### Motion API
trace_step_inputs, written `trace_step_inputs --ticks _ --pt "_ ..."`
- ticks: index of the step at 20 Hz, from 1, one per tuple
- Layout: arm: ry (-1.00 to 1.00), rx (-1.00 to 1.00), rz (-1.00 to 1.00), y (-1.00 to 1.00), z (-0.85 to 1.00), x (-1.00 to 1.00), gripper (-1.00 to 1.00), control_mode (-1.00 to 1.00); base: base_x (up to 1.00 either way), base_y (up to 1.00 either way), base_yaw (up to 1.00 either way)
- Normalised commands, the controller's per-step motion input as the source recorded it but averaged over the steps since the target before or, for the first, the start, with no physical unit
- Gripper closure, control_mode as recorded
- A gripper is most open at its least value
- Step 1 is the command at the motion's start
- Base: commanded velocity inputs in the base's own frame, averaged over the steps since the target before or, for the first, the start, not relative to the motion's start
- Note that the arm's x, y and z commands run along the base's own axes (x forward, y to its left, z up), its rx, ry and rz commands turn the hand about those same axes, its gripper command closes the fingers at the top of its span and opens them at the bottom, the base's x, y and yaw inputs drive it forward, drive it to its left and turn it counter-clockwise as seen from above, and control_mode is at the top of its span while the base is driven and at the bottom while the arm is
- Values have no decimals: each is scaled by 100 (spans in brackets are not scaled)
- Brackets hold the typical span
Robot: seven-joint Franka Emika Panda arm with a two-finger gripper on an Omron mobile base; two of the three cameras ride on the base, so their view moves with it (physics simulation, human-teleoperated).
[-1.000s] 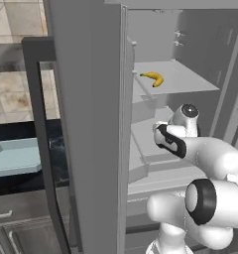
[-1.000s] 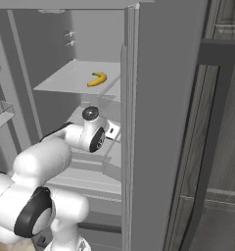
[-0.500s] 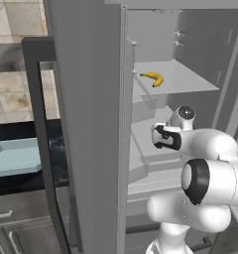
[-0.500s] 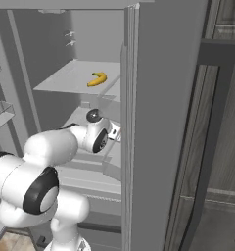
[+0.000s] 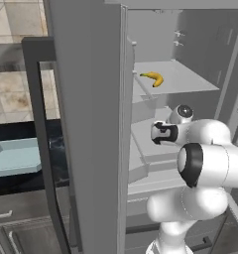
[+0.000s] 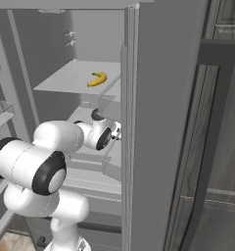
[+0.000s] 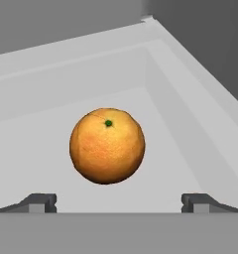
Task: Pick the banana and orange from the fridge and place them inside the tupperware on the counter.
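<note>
The orange (image 7: 107,146) lies on the pale grey floor of a walled fridge compartment, just ahead of my gripper (image 7: 119,203). The gripper is open, its fingertips (image 7: 39,202) spread wider than the fruit and not touching it. In the base views my hand (image 5: 161,133) reaches into the fridge (image 5: 91,99) below the shelf where the yellow banana (image 5: 153,78) (image 6: 97,79) lies. The pale blue tupperware (image 5: 14,156) sits empty on the black counter (image 5: 22,131) to the left of the fridge.
The open fridge door (image 5: 41,149) with its black edging stands between the arm and the counter. A second open door (image 6: 207,122) stands at the right. The compartment's walls (image 7: 190,94) close in beside the orange.
The arm has folded, its elbow rising away from the cameras, and the hand has shifted slightly deeper into the fridge. The banana has not moved and the gripper stays open.
</note>
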Motion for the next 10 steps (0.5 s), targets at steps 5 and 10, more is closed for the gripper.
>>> trace_step_inputs --ticks 5,10 --pt "0 0 0 -5 -8 19 -100 -100 0 0 0" --pt "0 0 0 0 -13 16 -100 -100 0 0 0"
